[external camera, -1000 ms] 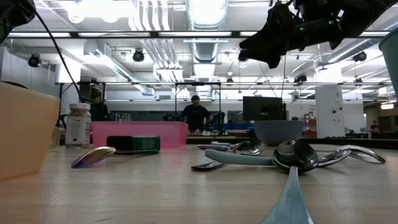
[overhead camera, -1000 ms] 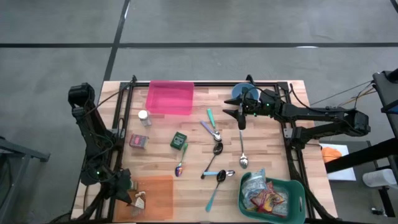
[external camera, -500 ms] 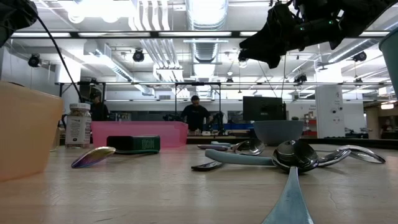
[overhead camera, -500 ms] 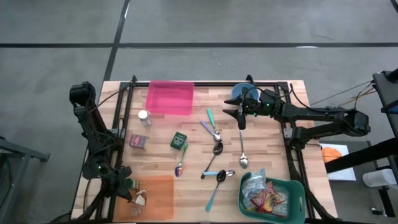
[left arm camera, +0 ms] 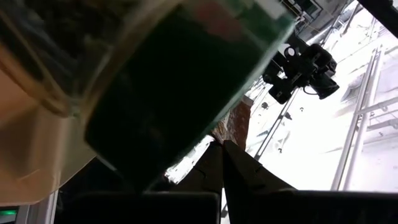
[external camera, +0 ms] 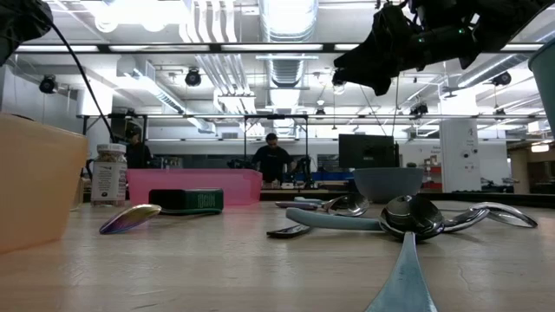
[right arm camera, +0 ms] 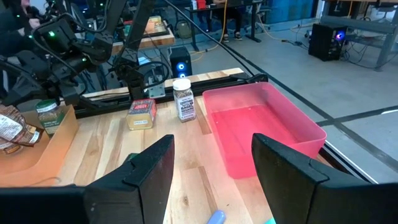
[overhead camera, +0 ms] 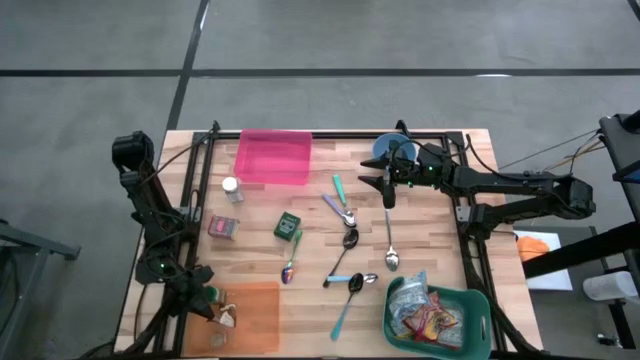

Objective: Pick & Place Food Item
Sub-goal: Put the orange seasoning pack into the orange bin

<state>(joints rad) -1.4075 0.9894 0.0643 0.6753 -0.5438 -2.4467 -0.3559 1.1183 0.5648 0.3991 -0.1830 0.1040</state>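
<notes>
An orange bin [overhead camera: 262, 310] stands at the table's near left corner. In it a brown snack packet [overhead camera: 224, 319] lies next to a green-lidded jar [right arm camera: 46, 115]. My left gripper [overhead camera: 207, 300] is shut at the bin's left side. The jar [left arm camera: 180, 81] looms close over its fingers, and the packet [left arm camera: 238, 121] shows just past their tips. My right gripper [overhead camera: 388, 192] hangs open above the table's far middle with nothing between its fingers [right arm camera: 149, 168]. A green basket [overhead camera: 478, 300] of snack packets sits at the near right. My left gripper's shut fingertips [left arm camera: 222, 149] meet right below the brown packet's edge [left arm camera: 236, 127]. I cannot tell whether they touch or pinch it. The jar fills the view right beside the fingers; whether it touches them does not show.
A pink bin [overhead camera: 273, 157] and a blue bowl [overhead camera: 390, 150] stand at the far edge. A spice jar [overhead camera: 232, 188], a small box [overhead camera: 223, 227] and a green tin [overhead camera: 287, 224] are left of centre. Several spoons [overhead camera: 348, 240] lie mid-table.
My left gripper has edged a little away from the table's near edge at the orange bin's left side, staying shut. My right arm has kept still.
</notes>
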